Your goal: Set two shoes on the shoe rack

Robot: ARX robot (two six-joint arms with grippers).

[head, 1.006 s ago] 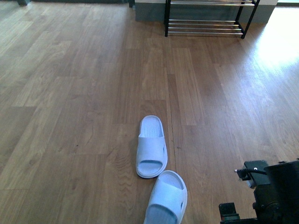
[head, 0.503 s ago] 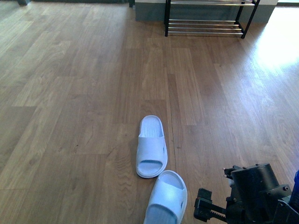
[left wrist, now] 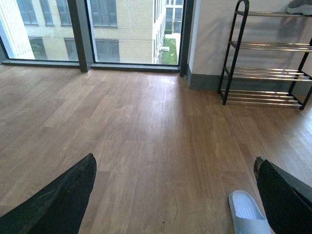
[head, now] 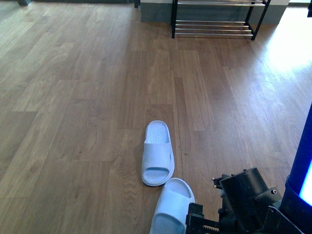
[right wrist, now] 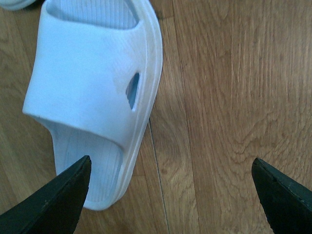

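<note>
Two pale blue plastic slide slippers lie on the brown wood-plank floor [head: 73,97], well apart from the black tube-framed shoe rack with silver bars [head: 214,22] standing against the far wall. The farther slipper [head: 158,153] lies almost straight. The nearer slipper [head: 171,207] sits just in front of it, tilted, and the two almost touch.

The right gripper [right wrist: 169,163] hangs low over the nearer slipper's side edge. Its dark fingers [right wrist: 53,200] are spread wide and grasp nothing; one tip shows over the slipper's open end and the other over bare floor.

The left gripper [left wrist: 174,160] is also released, its fingers parted with only floor between them, facing the rack.
</note>
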